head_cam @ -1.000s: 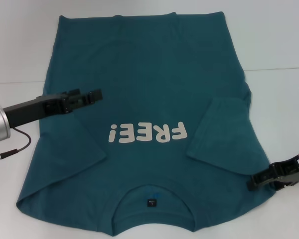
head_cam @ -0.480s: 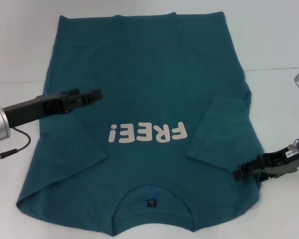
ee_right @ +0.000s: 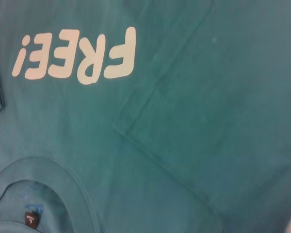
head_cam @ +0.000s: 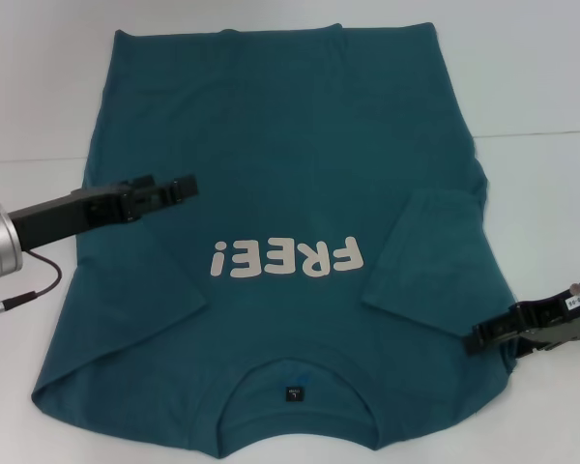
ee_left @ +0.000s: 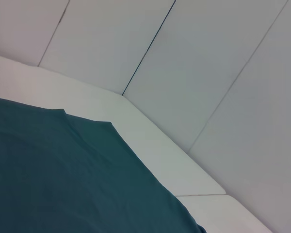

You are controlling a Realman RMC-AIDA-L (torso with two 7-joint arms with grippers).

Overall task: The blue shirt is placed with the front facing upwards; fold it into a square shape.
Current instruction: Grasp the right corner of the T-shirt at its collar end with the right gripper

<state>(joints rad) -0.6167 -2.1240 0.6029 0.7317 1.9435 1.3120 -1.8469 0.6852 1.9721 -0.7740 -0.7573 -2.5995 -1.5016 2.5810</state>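
Two dark grippers are seen over a white table [head_cam: 39, 87] on which the blue shirt [head_cam: 280, 145] is spread flat, front up, its neckline [head_cam: 295, 377] nearest the robot and its hem toward the far edge. The off-white "FREE!" print [head_cam: 282, 259] is read upside down from the head camera, and a small dark label [head_cam: 293, 393] is seen inside the collar. Both short sleeves are folded inward onto the chest, the one on the robot's right [head_cam: 435, 261] lying as a flat flap beside the print. The left gripper [head_cam: 179, 186] is held above the shirt's left part, beyond the print; its fingers are spread apart with nothing visibly between them. The right gripper [head_cam: 478, 340] is placed at the shirt's right edge, near the shoulder; its fingers are parted, but whether they have cloth between them cannot be told. The table top is plain and matte, crossed by a thin seam [head_cam: 532, 134]. Behind it, in the left wrist view, pale wall panels [ee_left: 194, 63] divided by narrow dark joints are shown, with the shirt's far corner [ee_left: 106, 124] lying short of the table's edge.
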